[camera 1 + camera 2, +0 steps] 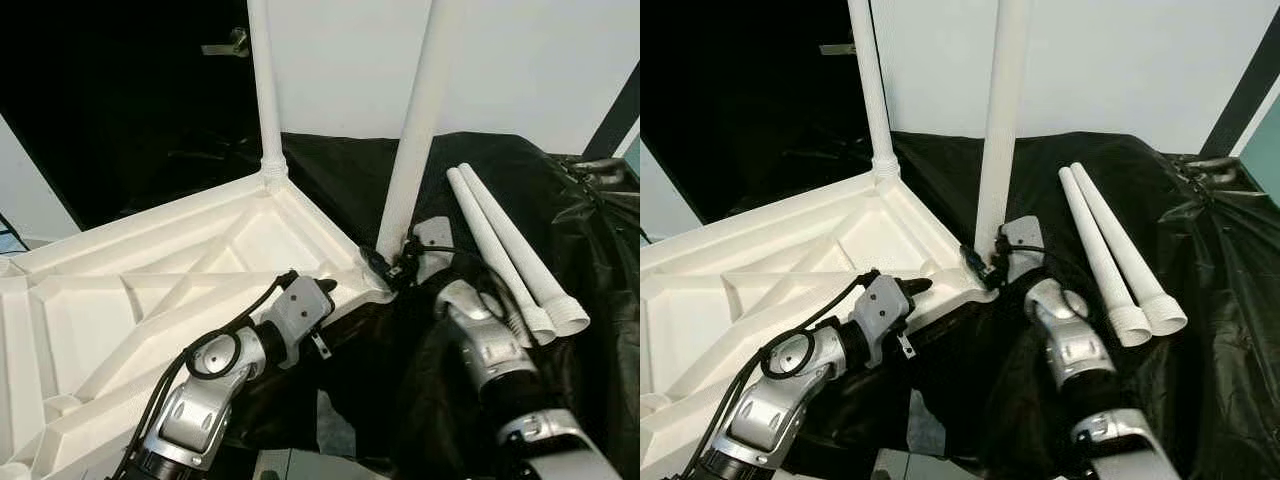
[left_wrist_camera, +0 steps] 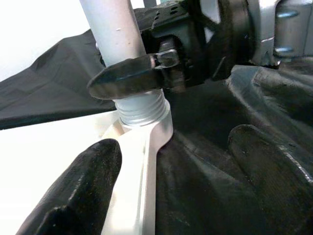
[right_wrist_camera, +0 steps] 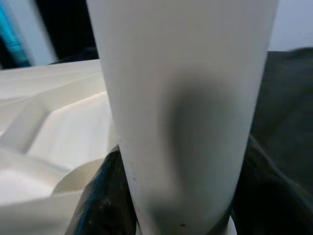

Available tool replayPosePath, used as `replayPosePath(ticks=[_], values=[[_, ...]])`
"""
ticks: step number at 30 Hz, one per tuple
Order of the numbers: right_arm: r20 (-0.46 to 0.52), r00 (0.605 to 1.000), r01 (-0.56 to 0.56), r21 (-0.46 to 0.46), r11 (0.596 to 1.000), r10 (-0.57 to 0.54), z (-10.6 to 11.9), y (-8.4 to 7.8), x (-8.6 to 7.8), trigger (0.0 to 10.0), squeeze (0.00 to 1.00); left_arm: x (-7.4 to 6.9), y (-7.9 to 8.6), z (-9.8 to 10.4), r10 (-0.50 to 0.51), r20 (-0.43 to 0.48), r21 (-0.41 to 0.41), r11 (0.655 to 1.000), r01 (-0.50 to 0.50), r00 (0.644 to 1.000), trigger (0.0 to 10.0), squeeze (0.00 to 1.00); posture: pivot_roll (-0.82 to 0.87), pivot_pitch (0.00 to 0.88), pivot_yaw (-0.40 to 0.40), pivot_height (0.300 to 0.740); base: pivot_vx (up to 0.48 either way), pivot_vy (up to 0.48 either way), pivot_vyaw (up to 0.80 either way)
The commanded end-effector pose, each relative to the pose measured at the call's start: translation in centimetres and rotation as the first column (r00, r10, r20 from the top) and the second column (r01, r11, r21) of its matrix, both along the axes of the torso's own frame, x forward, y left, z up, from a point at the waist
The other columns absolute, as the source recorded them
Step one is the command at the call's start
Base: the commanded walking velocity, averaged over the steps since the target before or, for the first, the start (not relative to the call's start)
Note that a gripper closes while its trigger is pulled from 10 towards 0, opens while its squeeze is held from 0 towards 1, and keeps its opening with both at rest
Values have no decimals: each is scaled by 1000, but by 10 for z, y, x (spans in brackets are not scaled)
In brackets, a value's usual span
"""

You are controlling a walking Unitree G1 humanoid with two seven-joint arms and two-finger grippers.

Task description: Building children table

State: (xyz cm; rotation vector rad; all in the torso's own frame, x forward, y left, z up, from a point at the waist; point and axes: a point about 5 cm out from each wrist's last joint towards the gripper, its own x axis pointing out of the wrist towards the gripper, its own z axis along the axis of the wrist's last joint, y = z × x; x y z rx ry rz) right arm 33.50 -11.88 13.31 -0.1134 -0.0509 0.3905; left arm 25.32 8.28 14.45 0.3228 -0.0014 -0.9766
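Right gripper [image 1: 392, 262]: we see it clamped around the leg [image 1: 415, 130] at the tabletop [image 1: 150, 290] corner.
Left gripper [image 2: 171, 196]: fingers spread, apparently straddling the tabletop edge.

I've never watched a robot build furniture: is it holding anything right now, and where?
The right gripper holds the white table leg near its threaded bottom end, at the tabletop corner. The left gripper holds nothing.

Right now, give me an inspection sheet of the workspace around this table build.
Surface: black sheet, crumpled.
Job's things: upturned white tabletop; far leg upright in its corner; near leg upright in the near corner socket, threads still showing; two spare legs lying side by side.
Clutter: nothing seen.
Grippers: right tool shut on near leg; left tool open at the tabletop's edge.
Cables: black cable along the left arm.
Surroundings: white wall, dark doorway.
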Motion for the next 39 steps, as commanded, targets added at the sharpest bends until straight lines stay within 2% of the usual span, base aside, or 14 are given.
replayPosePath(ticks=[1, 5, 6, 7, 10, 15, 25, 27, 36, 37, 38, 39], values=[[-61, 992, 111, -29, 993, -113, -13, -15, -2, 10000, 0, 0, 2, -1, 39, 5, 6, 999, -39, 999, 10000, 0, 86, 0, -11, 740, 0, 0, 0], [-40, 955, 295, 4, 956, -294, -14, -7, -8, 10000, 0, -1, 2, -1, 34, 3, 8, 999, -34, 999, 10000, 0, 89, 0, -14, 740, 0, 0, 0], [-40, 955, 295, 4, 956, -294, -14, -7, -8, 10000, 0, -1, 2, -1, 34, 3, 8, 999, -34, 999, 10000, 0, 89, 0, -14, 740, 0, 0, 0], [-67, 929, 368, 43, 929, -365, -16, -4, -11, 10000, 0, -1, 1, -1, 32, 3, 8, 999, -32, 999, 10000, 0, 92, 0, -17, 740, 0, 0, 0], [-87, 911, 409, 59, 911, -403, -18, -1, -14, 10000, 0, -1, 1, -2, 32, 2, 8, 999, -32, 999, 10000, 0, 93, 0, -19, 740, 0, 0, 0], [-80, 927, 370, 50, 928, -366, -17, 9, -17, 10000, 0, -1, 0, -2, 29, 1, 7, 1000, -29, 1000, 10000, 0, 88, 0, -16, 740, 0, 0, 0], [-31, 934, 358, 90, 929, -357, -7, 5, -17, 10000, 0, -1, -1, -2, 23, 2, 15, 1000, -23, 1000, 10000, 0, 85, 0, -13, 740, 0, 0, 0], [-21, 935, 355, 93, 930, -354, -4, 4, -17, 10000, 1000, -1, -1, -2, 21, 2, 15, 1000, -21, 1000, 10000, 0, 85, 0, -12, 740, 0, 0, 0], [22, 955, 291, 136, 947, -297, 5, 5, -20, 10000, 1000, -1, 4, 0, 28, 4, 19, 999, -28, 1000, 10000, 0, 88, 0, -17, 740, 0, 0, 0], [27, 959, 277, 143, 950, -284, 6, 6, -21, 10000, 816, -1, 5, 0, 31, 3, 18, 999, -31, 1000, 10000, 0, 89, 0, -17, 740, 0, 0, 0], [27, 959, 277, 143, 950, -284, 6, 6, -21, 10000, 816, -1, 5, 0, 31, 3, 18, 999, -31, 1000, 10000, 0, 89, 0, -17, 740, 0, 0, 0], [32, 961, 267, 148, 952, -275, 6, 7, -22, 10000, 0, -1, 6, 0, 36, -6, 14, 999, -36, 999, 10000, 0, 89, 0, -17, 740, 0, 0, 0]])
